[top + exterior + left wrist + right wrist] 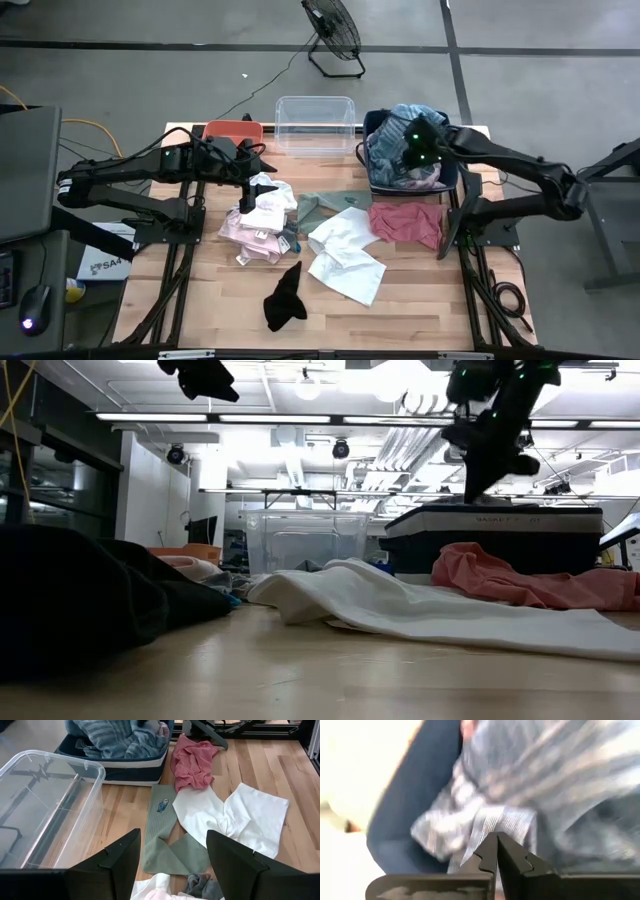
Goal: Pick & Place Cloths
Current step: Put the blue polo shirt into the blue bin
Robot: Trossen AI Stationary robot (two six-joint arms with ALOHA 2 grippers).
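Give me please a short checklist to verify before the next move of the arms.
1. Right gripper shut on the blue-striped cloth: ok.
2. Right gripper is over the dark blue bin: ok.
3. Left gripper open, holding nothing: ok.
4. Left gripper is above the cloth pile, near the olive green cloth: ok.
5. Clear bin has free room: ok.
6. Striped cloth fully free of the bin: not yet.
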